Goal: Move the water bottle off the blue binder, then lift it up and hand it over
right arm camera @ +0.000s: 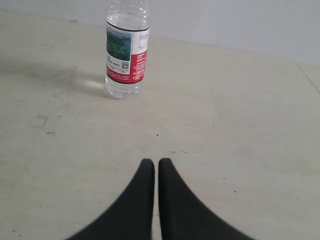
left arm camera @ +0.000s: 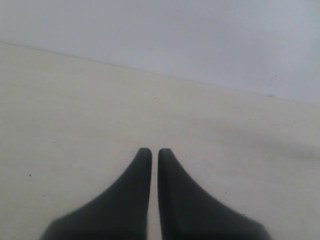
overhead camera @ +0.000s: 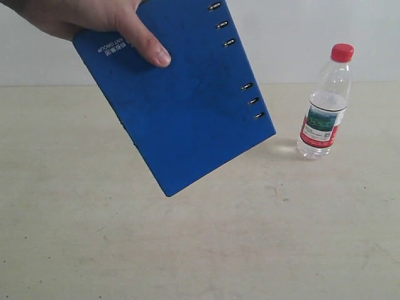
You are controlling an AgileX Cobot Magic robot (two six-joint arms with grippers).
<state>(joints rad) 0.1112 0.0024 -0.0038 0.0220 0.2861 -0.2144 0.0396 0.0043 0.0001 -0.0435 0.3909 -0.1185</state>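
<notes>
Pale, perhaps wooden table bears upright water bottle.

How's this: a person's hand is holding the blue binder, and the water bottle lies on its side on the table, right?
Not quite. The water bottle stands upright on the table, as the exterior view shows. A person's hand is indeed holding the blue binder.

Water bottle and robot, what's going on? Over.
Left end effector shut, empty; right end effector shut, empty. Water bottle upright on table, untouched. Blue binder tilted in a person's hand, apart from bottle.
</notes>
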